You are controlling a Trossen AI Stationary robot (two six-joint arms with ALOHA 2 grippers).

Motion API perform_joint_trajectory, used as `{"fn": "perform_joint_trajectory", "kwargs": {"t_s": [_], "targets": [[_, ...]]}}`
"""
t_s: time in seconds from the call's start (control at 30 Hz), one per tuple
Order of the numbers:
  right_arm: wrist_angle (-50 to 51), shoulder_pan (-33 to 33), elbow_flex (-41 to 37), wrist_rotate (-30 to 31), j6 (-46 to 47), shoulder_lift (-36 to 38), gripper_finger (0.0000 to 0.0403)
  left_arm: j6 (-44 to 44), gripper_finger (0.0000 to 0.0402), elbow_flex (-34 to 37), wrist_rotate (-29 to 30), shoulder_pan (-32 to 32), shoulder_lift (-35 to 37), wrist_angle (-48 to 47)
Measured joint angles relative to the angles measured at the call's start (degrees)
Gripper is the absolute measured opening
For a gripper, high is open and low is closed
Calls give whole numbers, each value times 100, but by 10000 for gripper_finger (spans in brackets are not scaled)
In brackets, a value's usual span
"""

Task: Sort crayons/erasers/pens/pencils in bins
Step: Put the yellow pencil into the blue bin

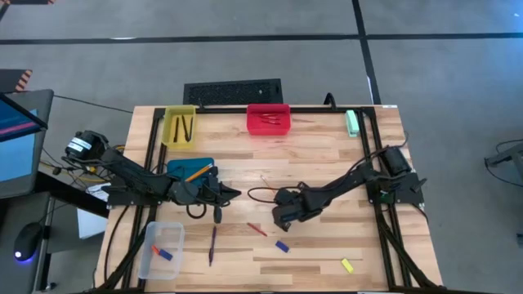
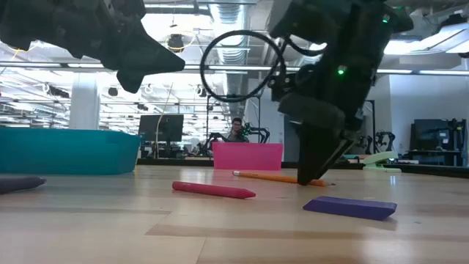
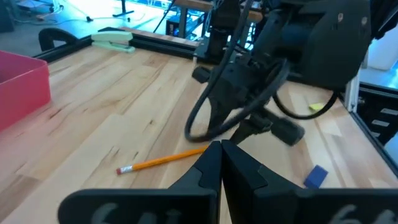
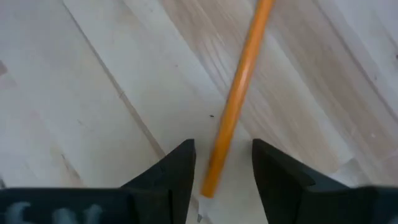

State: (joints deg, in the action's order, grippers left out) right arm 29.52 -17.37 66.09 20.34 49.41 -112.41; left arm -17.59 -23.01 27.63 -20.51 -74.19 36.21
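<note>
An orange pencil (image 4: 239, 93) lies flat on the wooden table (image 1: 327, 159), and the right gripper (image 4: 222, 163) is lowered over it with its two dark fingers (image 4: 177, 171) spread apart, one on each side of the pencil's end. In the right wrist view a gap shows between each finger and the pencil, so the pencil is straddled but not clamped. In the low view the right gripper's tips are seen down at the tabletop, at the pencil.

Just beside the right gripper, toward the table's near edge, a dark-red crayon (image 1: 257, 230) and a blue eraser (image 1: 282, 246) lie on the wood; a yellow eraser (image 1: 347, 265) lies farther off toward the near right corner. A dark pen (image 1: 212, 244) lies near the left gripper (image 1: 233, 194), which is held above the table with its fingers pressed together and nothing between them.

Behind the left gripper the teal-blue bin (image 1: 178, 169) holds an orange pencil. The clear bin (image 1: 149, 251), near the front left edge, holds small red and blue pieces. At the far edge, the yellow bin (image 1: 169, 131) holds dark sticks and the red bin (image 1: 255, 124) holds thin dark-red sticks. A pale green stapler (image 1: 352, 122) rests at the far right corner.
</note>
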Motion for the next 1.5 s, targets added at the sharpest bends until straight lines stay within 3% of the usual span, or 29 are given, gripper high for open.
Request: {"fn": "perform_joint_trajectory", "kwargs": {"t_s": [0.47, 0.67, 0.87, 1.07, 1.17, 1.27, 1.5], "targets": [[112, 38, 231, -57, -284, -235, 69, -202, 0, -6, -116, 17, 0, 10], [82, 76, 231, -337, -355, -213, 50, -486, 3, -6, -757, 190, 74, -150], [-45, 61, 180, -440, -505, 96, 40, -723, 19, -2, -1074, 376, 779, -1023], [-1416, 64, -444, -391, -515, 479, 21, -1104, 34, 109, -667, 367, 1307, -1081], [-2210, 66, -852, -344, -251, 530, 18, -1821, 55, 239, -486, 401, 1230, -1243], [-2909, 71, -1014, -337, -150, 539, 22, -2543, 88, 251, -735, 498, 1049, -1404], [-3874, 161, -1012, -242, -305, 541, 26, -3033, 194, 250, -919, 727, 774, -1092]]}}
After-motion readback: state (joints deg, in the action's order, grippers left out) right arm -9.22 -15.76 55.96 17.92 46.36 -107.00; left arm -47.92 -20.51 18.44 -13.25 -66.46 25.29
